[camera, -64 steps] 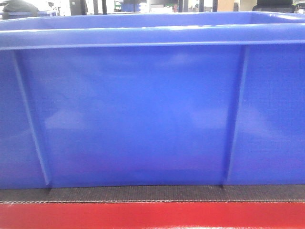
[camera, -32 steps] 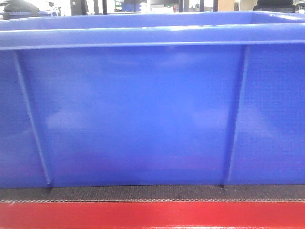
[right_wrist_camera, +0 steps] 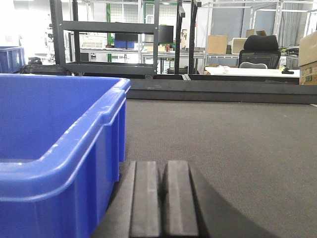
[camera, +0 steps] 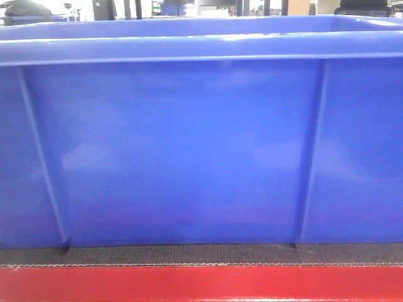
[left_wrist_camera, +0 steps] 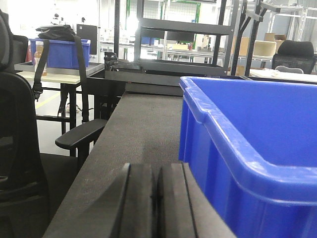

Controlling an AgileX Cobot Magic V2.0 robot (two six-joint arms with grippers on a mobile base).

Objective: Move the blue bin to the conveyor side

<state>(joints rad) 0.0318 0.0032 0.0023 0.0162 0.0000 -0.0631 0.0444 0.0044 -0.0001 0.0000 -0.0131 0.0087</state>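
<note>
The blue bin (camera: pixel 189 151) fills the front view, its ribbed glossy wall resting on the dark woven belt strip (camera: pixel 201 254) of the conveyor side, just behind the red band (camera: pixel 201 284). In the left wrist view my left gripper (left_wrist_camera: pixel 156 167) lies low on the belt (left_wrist_camera: pixel 143 124), shut with nothing in it, close beside the bin's left end (left_wrist_camera: pixel 237 148). Seen from the right wrist, my right gripper (right_wrist_camera: pixel 162 164) is shut and empty, close to the bin's right end (right_wrist_camera: pixel 64 158) on the belt (right_wrist_camera: pixel 223 144).
A black office chair (left_wrist_camera: pixel 20 148) with its armrest (left_wrist_camera: pixel 81 135) stands left of the belt. Behind it, another blue crate (left_wrist_camera: pixel 59 52) sits on a table. Dark metal racks (right_wrist_camera: pixel 114 44) cross the far end, with a cardboard box (right_wrist_camera: pixel 308 57) at far right.
The bin's wall has shifted only a hair to the right in the front view. Nothing else differs.
</note>
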